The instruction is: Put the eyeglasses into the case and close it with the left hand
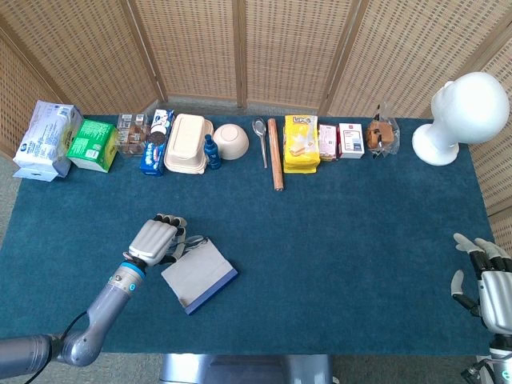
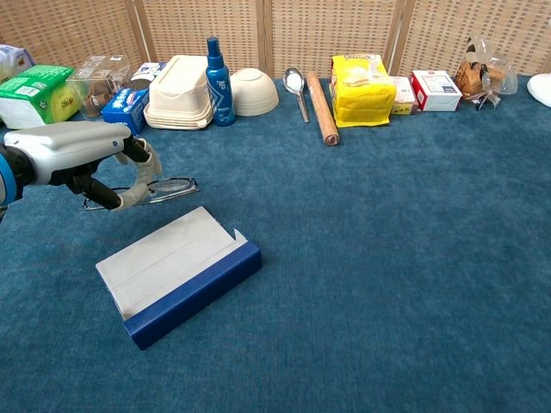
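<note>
The eyeglasses (image 2: 164, 189) are thin dark-framed ones, held above the table by my left hand (image 2: 90, 159), which pinches them near their middle. In the head view the left hand (image 1: 155, 239) hovers at the far left corner of the case, with the eyeglasses (image 1: 193, 242) poking out to its right. The case (image 2: 175, 273) is an open blue box with a pale grey lid flap, lying flat near the front left; the same case (image 1: 199, 276) shows in the head view. My right hand (image 1: 488, 280) hovers open at the table's right front edge, away from everything.
Along the back edge stand a tissue pack (image 1: 46, 138), green box (image 1: 92, 143), Oreo pack (image 1: 154, 144), beige lunch box (image 1: 187, 142), blue bottle (image 2: 215, 70), bowl (image 1: 230, 141), spoon (image 1: 261, 140), wooden roller (image 1: 275, 153), yellow snack bag (image 1: 302, 142) and small boxes. A white mannequin head (image 1: 462, 116) stands back right.
</note>
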Motion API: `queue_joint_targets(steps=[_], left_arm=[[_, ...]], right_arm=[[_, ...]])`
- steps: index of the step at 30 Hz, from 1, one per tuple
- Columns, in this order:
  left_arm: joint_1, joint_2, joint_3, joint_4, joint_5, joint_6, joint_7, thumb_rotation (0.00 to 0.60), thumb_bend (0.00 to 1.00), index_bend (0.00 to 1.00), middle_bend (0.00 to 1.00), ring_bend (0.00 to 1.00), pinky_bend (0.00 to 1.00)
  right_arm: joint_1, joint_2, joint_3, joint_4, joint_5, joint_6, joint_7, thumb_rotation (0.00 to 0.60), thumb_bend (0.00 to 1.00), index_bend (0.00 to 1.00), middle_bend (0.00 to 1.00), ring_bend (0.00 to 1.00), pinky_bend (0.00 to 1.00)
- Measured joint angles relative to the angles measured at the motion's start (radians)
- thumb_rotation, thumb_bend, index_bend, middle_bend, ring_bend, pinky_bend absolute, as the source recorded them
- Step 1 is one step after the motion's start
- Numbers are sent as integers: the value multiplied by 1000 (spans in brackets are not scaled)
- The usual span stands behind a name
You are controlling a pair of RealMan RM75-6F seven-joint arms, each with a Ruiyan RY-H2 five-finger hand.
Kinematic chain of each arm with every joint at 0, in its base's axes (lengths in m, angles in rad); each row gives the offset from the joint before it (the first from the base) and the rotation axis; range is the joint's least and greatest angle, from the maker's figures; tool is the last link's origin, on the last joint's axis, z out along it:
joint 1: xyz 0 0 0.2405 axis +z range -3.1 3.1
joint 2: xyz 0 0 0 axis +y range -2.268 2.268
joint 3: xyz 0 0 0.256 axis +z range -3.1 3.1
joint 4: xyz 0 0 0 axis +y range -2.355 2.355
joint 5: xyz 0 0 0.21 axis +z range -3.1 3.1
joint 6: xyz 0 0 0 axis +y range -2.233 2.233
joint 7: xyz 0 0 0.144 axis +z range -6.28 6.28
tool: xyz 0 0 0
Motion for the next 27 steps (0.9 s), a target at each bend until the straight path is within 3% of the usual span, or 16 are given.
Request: queue_joint_targets(steps=[15, 27], left_arm=[[1, -57, 36, -80, -90, 64, 130, 511, 545, 597, 258, 227, 190], [-13, -105, 46, -95, -127, 87, 182, 479, 463, 448, 180, 164, 155]], right_arm=[[-10, -5, -9, 26, -12, 10, 34, 504, 660, 173, 310, 174, 190], [-21, -3, -11, 44, -11, 19, 58, 505, 664, 173, 311, 174, 191]])
